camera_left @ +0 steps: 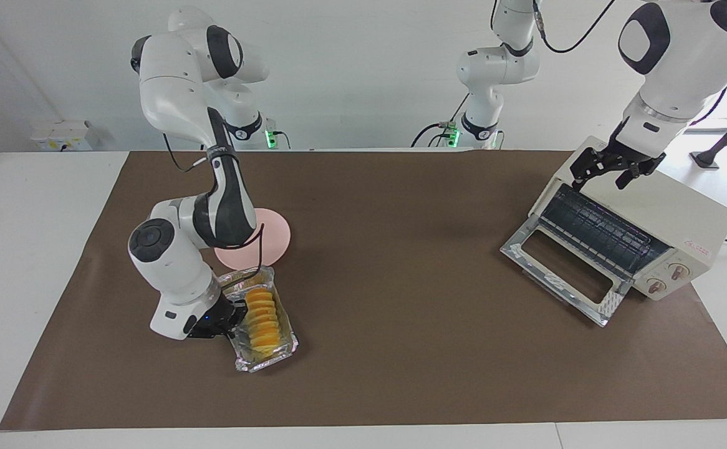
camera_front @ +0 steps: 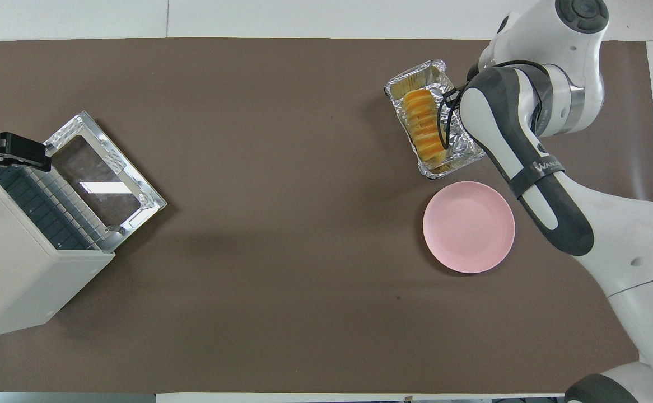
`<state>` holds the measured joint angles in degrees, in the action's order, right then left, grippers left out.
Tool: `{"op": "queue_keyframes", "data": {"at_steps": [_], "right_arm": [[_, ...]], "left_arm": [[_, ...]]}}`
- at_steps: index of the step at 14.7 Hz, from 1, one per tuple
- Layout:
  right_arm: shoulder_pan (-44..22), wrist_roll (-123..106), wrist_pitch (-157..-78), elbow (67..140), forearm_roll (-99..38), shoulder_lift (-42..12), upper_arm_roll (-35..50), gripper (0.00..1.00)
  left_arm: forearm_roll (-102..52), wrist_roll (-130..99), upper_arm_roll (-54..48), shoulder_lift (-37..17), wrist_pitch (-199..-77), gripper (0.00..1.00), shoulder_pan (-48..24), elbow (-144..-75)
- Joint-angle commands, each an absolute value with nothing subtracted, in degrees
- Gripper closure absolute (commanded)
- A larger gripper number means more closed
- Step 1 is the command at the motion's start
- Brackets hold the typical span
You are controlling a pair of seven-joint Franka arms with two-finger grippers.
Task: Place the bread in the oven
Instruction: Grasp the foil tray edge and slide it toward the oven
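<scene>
The bread (camera_left: 261,318) is a ridged yellow-orange loaf lying in a crinkled foil tray (camera_left: 269,362) toward the right arm's end of the table; it also shows in the overhead view (camera_front: 423,124). My right gripper (camera_left: 234,315) is low at the tray, gripping its foil rim; in the overhead view the arm hides it. The cream-white oven (camera_left: 663,212) stands at the left arm's end with its glass door (camera_left: 563,268) dropped open and the wire rack showing. My left gripper (camera_left: 603,176) is open and empty, just over the oven's top front edge.
A round pink plate (camera_left: 273,234) lies beside the tray, nearer to the robots. A brown mat (camera_left: 388,280) covers the table. The oven's cable runs off at the left arm's end.
</scene>
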<state>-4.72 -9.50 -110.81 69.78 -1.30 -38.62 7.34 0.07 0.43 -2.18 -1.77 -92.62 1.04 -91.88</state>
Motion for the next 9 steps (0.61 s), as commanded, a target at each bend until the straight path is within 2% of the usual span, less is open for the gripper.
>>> {"op": "queue_keyframes", "data": {"at_steps": [1,6,9], "right_arm": [[-10.87,1.0,-106.27,66.45,-1.93,-38.5,7.29,1.0],[-22.4,23.42,-109.76,67.49,-2.29,-37.79,7.21,1.0],[-26.53,29.7,-117.04,73.89,-2.29,-36.39,7.29,1.0]], "left_arm": [[-0.88,0.88,-1.93,-0.88,-93.08,0.0,1.05,-92.64],[-0.88,0.88,-1.93,-0.88,-93.08,0.0,1.05,-92.64],[-0.88,0.88,-1.93,-0.88,-92.99,0.0,1.05,-92.64]]}}
